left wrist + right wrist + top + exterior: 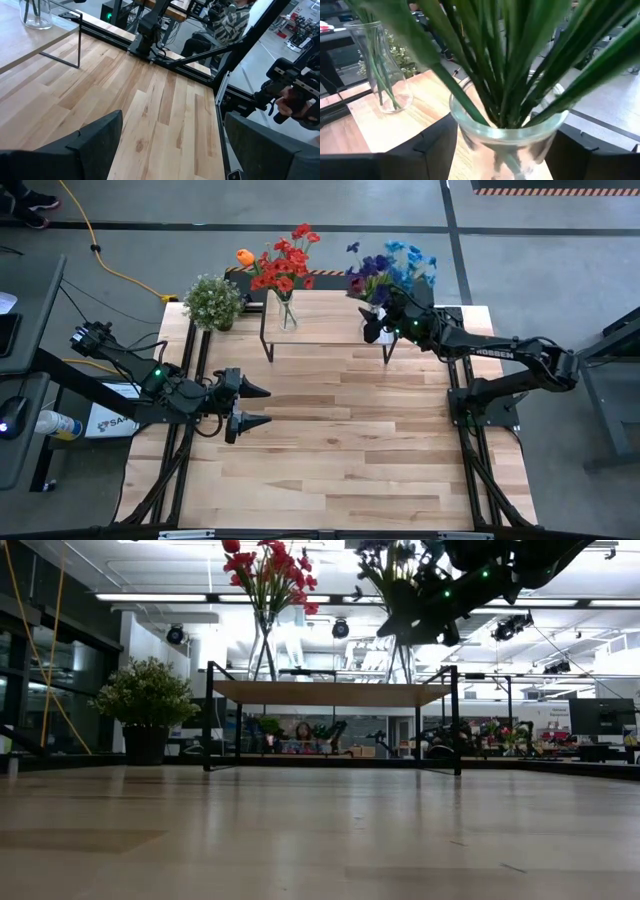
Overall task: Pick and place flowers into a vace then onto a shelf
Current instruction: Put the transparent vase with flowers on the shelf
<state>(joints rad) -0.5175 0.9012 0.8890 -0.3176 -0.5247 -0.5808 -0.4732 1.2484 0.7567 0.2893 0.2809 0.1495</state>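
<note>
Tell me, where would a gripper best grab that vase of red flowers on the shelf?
Probably the narrow glass neck of the vase of red flowers, approached level from the open table side. The neck is slimmer than the flared base, and the blooms crowd the top, blocking a grab from above.

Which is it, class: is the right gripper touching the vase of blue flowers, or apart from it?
Touching. In the right wrist view, the right gripper has a finger against each side of the glass vase.

We see the near half of the table (330,470) bare and open to passage. At the far edge the shelf (330,330) blocks the way, carrying a vase of red flowers (285,265) (left end), while a potted plant (213,302) crowds the far-left corner.
</note>
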